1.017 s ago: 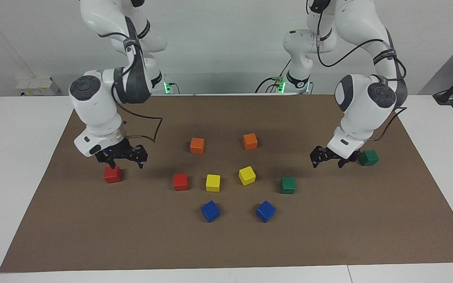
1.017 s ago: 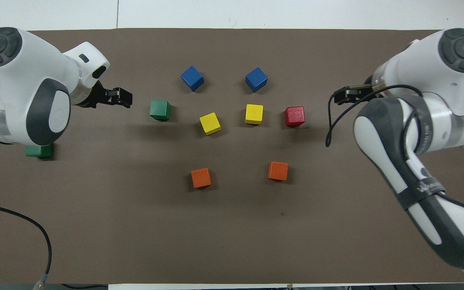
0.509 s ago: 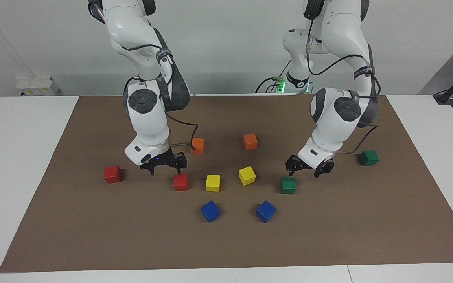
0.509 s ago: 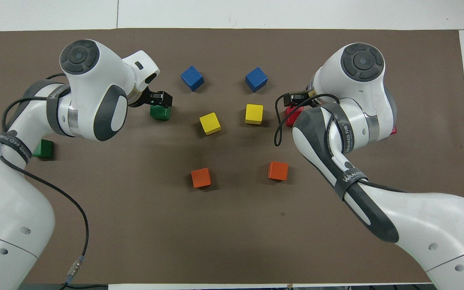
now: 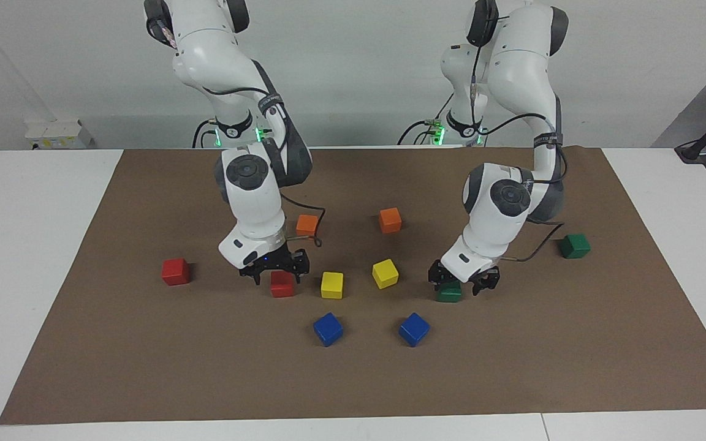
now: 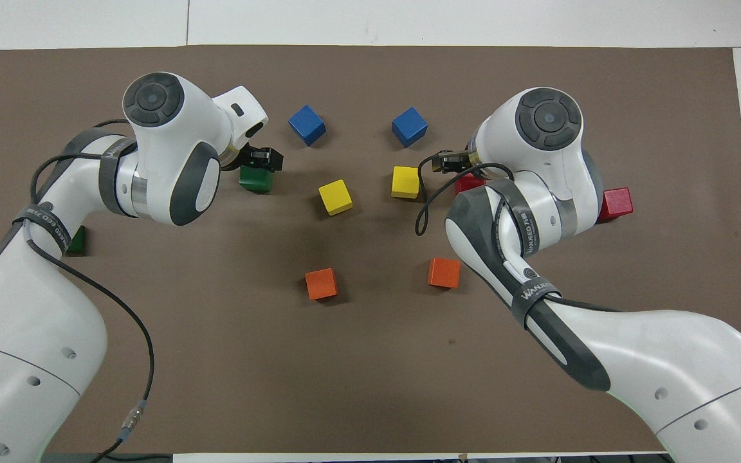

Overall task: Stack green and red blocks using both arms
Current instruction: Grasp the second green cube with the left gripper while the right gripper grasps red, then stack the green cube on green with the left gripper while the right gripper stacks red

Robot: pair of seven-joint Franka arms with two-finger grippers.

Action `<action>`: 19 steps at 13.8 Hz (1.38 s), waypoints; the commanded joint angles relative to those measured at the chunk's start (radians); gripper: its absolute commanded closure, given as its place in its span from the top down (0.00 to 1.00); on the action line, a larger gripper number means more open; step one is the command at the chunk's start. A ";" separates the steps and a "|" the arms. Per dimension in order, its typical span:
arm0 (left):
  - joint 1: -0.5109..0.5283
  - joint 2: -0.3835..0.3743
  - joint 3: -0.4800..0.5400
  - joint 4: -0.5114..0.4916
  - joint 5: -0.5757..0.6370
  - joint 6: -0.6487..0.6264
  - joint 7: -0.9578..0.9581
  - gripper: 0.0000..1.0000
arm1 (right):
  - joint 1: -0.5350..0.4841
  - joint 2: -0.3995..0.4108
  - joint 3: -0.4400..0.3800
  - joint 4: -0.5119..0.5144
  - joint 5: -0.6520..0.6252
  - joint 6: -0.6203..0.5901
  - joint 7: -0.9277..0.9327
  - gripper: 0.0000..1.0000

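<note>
My right gripper (image 5: 276, 277) is open and low over a red block (image 5: 282, 285), one finger on each side of the block's top. The arm partly covers this red block (image 6: 467, 184) in the overhead view. The other red block (image 5: 175, 271) lies alone toward the right arm's end of the mat. My left gripper (image 5: 462, 283) is open and straddles a green block (image 5: 449, 294), which also shows in the overhead view (image 6: 256, 181) under the gripper (image 6: 261, 159). The second green block (image 5: 575, 245) sits toward the left arm's end.
Between the two grippers lie two yellow cubes (image 5: 331, 285) (image 5: 385, 273). Two orange cubes (image 5: 307, 224) (image 5: 390, 220) lie nearer the robots and two blue cubes (image 5: 328, 329) (image 5: 414, 329) lie farther out. Everything rests on a brown mat (image 5: 512, 367) on a white table.
Both arms swung inward from the outer red and green blocks to the inner ones and came down over them. Both grippers stayed open and no block moved.
</note>
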 commanded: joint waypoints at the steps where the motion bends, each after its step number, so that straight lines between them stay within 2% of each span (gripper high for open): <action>1: -0.024 0.004 0.015 -0.032 0.018 0.051 -0.004 1.00 | -0.021 -0.015 0.001 -0.088 -0.013 0.089 0.001 1.00; 2: -0.024 0.004 0.015 -0.033 0.018 0.052 -0.004 1.00 | -0.022 -0.017 0.001 -0.091 -0.013 0.091 -0.013 1.00; 3: -0.027 0.004 0.015 -0.041 0.018 0.052 -0.004 0.89 | -0.028 -0.018 0.001 -0.094 -0.013 0.091 -0.017 1.00; 4: -0.030 0.003 0.017 -0.043 0.020 0.046 -0.004 0.62 | -0.030 -0.018 0.001 -0.099 -0.013 0.092 -0.017 1.00; 5: -0.030 -0.001 0.017 -0.046 0.021 0.023 -0.004 0.01 | -0.030 -0.018 0.001 -0.103 -0.013 0.099 -0.016 1.00; 10: -0.006 -0.014 0.017 0.019 0.012 -0.101 -0.001 0.00 | -0.022 -0.018 0.001 -0.149 -0.011 0.163 -0.005 1.00; 12: 0.067 -0.074 0.017 0.010 0.012 -0.145 0.013 0.00 | -0.018 -0.015 0.001 -0.160 -0.011 0.183 -0.007 1.00; 13: 0.113 -0.109 0.011 0.002 0.010 -0.171 0.021 0.00 | -0.022 -0.014 0.001 -0.157 -0.011 0.181 -0.019 0.70; 14: 0.149 -0.137 0.009 -0.015 0.003 -0.196 0.048 0.00 | -0.028 -0.014 0.001 -0.146 -0.013 0.165 -0.025 0.18; 15: 0.180 -0.172 0.011 -0.032 0.001 -0.219 0.094 0.00 | -0.035 -0.014 0.001 -0.140 -0.013 0.149 -0.057 0.00; 19: 0.333 -0.287 0.014 -0.156 0.001 -0.245 0.331 0.00 | -0.099 -0.017 -0.005 -0.041 -0.013 0.003 -0.180 0.00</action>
